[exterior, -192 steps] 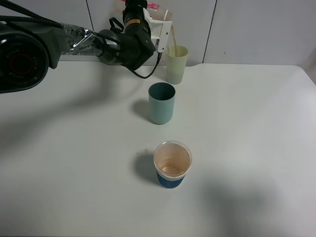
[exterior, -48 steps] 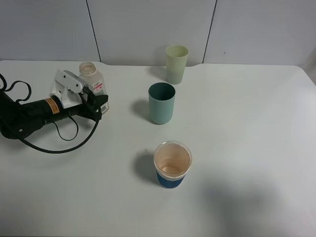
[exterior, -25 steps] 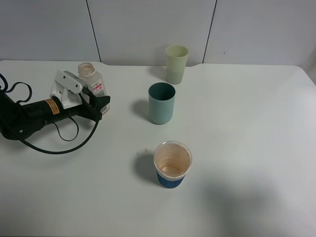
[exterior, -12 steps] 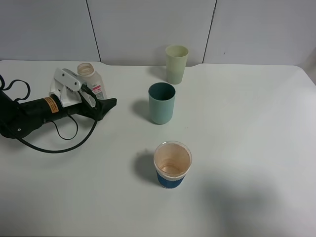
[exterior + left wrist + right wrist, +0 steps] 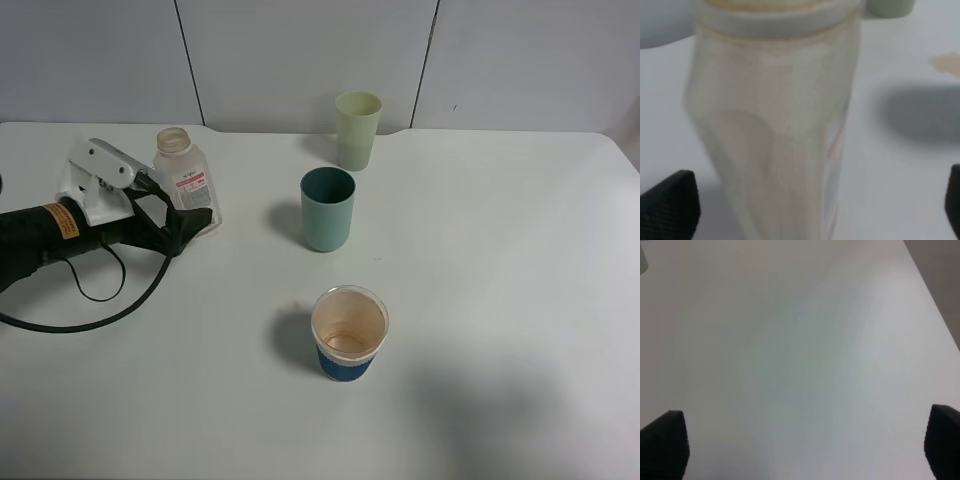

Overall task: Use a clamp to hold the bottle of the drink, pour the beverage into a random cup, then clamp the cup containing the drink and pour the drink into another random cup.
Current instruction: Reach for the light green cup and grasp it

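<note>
The bottle of the drink [image 5: 183, 177] stands upright and capless at the table's left, looking nearly empty. My left gripper [image 5: 186, 210] lies low just in front of it, open. In the left wrist view the bottle [image 5: 775, 120] fills the middle, and the black fingertips [image 5: 667, 205] stand wide on either side without touching it. The pale yellow-green cup [image 5: 357, 130] stands at the back; I cannot make out the beverage inside it. The teal cup [image 5: 327, 208] stands in front of it. My right gripper [image 5: 802, 445] is open over bare table.
A paper cup with a blue base [image 5: 349, 333] stands nearer the front, brown-stained inside. A black cable [image 5: 95, 300] hangs in a loop from the left arm. A small tan patch [image 5: 946, 62] marks the table beyond the bottle. The white table [image 5: 500, 300] ends at a grey wall behind.
My left gripper has opened, let go of the bottle and drawn back to the left. The bottle stays standing where it was set. The cups have not moved.
</note>
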Tool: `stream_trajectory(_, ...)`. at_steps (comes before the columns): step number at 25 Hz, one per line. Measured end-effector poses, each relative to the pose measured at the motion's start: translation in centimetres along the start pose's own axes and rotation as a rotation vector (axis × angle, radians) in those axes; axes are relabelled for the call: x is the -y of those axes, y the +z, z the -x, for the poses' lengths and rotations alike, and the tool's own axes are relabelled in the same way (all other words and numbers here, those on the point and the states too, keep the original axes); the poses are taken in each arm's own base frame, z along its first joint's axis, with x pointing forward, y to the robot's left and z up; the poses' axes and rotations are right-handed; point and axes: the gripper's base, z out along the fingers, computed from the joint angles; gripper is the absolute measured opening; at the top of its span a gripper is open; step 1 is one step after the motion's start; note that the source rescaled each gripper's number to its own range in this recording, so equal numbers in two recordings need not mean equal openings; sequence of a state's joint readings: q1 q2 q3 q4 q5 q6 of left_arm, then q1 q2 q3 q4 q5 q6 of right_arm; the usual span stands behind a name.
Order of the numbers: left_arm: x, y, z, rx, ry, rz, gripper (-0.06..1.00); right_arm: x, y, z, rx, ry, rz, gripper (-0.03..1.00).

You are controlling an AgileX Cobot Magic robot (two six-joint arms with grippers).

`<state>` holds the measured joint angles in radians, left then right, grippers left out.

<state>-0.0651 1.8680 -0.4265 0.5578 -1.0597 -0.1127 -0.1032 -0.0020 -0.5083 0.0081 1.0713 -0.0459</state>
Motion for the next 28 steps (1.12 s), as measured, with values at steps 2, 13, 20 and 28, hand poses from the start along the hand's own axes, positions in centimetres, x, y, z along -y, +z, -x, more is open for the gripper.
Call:
stream_trajectory(2,0.2,-1.2,0.8,-0.006,0.005,0.036,1.0,0.0,0.0,0.0,0.0,0.0,0.0,1.0)
stream_trajectory(13,0.2,-8.9,7.5,-0.026,-0.055,0.318,1.0,0.0,0.0,0.0,0.0,0.0,0.0,1.0)
stream_trajectory(20,1.0,-13.8,11.5,0.099,-0.115,0.435,1.0,0.0,0.0,0.0,0.0,0.0,0.0,1.0)
stream_trajectory(28,2.3,-20.3,15.9,0.084,-0.112,0.555,1.0,0.0,0.0,0.0,0.0,0.0,0.0,1.0)
